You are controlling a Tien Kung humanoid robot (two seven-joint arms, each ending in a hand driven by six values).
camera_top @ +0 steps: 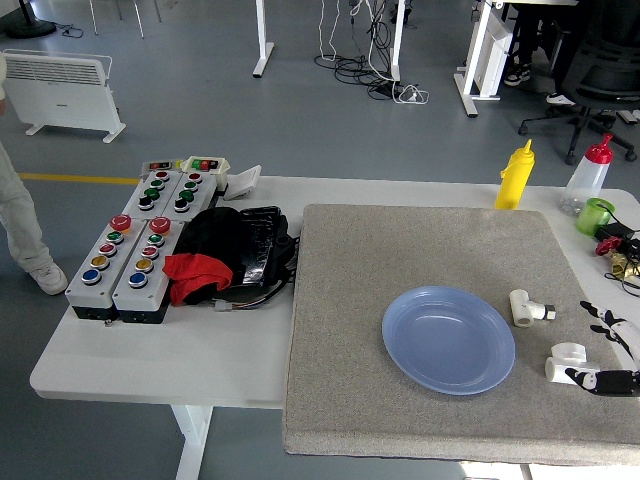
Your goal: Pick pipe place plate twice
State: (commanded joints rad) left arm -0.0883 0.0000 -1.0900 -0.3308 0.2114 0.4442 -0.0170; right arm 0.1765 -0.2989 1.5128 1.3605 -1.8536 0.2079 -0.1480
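Note:
A blue plate point(448, 339) lies on the grey mat point(360, 300), holding nothing. Two white pipe fittings lie on the mat to its right: one point(526, 308) just off the plate's right rim, the other point(563, 361) nearer the front. My right hand point(604, 352) comes in at the right edge, fingers spread. Its lower fingertip is right beside the nearer fitting, and its upper fingers are apart above it. It holds nothing. My left arm is out of view.
Four grey button boxes point(130, 250) and a black and red bundle point(225, 258) lie on the table's left. A yellow squeeze bottle point(515, 177), a clear red-capped bottle point(587, 175) and a green cup point(597, 215) stand at the back right. A person's leg point(22, 225) is at the left edge.

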